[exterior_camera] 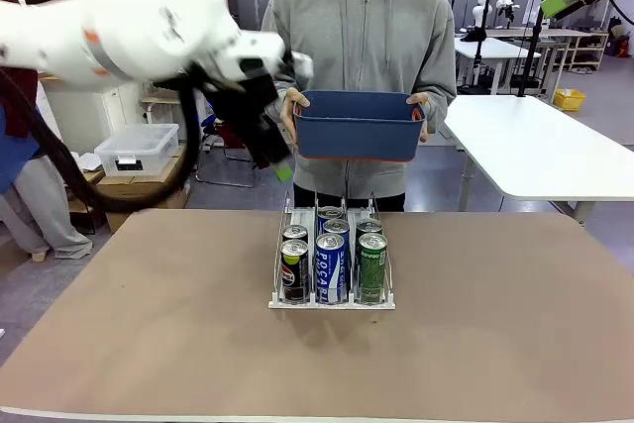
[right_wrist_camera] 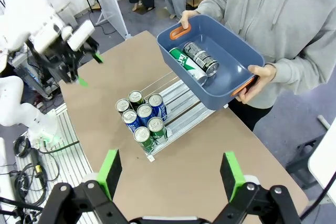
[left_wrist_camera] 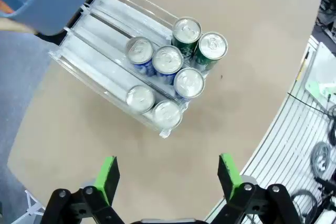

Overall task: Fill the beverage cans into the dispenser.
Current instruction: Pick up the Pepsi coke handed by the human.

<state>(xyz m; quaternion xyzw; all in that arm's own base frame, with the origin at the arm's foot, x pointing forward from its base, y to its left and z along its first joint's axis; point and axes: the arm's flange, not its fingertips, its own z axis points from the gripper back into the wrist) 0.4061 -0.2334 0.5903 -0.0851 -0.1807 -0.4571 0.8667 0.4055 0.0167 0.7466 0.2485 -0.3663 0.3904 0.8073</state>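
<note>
The dispenser stands mid-table holding several upright beverage cans: black ones in the left lane, blue in the middle, green on the right. Behind it a person holds a blue tub over the table's far edge. In that tub lie a green can and a dark can. My left gripper hangs open and empty just left of the tub, high above the dispenser. The right gripper is open, empty, high off to the right of the rack.
The brown tabletop has free room on both sides of the rack. A white table stands off to the back right, a clear storage box off to the back left. My left arm is up beside the table's edge.
</note>
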